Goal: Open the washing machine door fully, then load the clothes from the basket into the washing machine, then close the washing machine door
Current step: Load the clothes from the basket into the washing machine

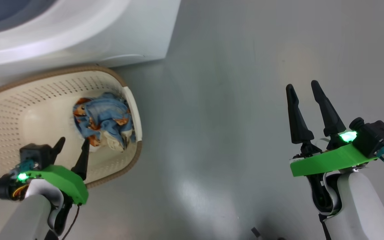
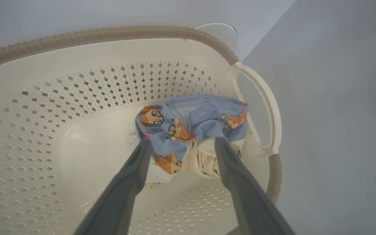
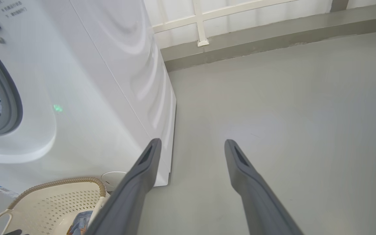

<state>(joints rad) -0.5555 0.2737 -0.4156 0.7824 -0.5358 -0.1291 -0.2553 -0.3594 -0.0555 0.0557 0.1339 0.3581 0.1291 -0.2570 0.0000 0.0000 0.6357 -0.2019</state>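
The cream basket (image 1: 62, 71) with its brown rim stands on the floor against the white washing machine (image 1: 112, 30). In its right end lie the clothes (image 1: 102, 121), a bunch of light blue printed fabric over a cream piece. My left gripper (image 1: 74, 140) hangs open inside the basket, just short of the pile. In the left wrist view its fingertips (image 2: 145, 143) straddle the near edge of the clothes (image 2: 191, 117). My right gripper (image 1: 302, 84) is open and empty over bare floor, far right. The machine's grey-ringed opening (image 3: 11, 107) is uncovered, with something bluish inside. The washing machine door is out of view.
Grey floor (image 1: 228, 116) spreads to the right of the basket and machine. A low ledge with a white railing (image 3: 204, 23) runs behind the machine. The basket's right handle (image 2: 266, 107) stands beside the clothes. A small dark object (image 1: 255, 231) lies at the bottom edge.
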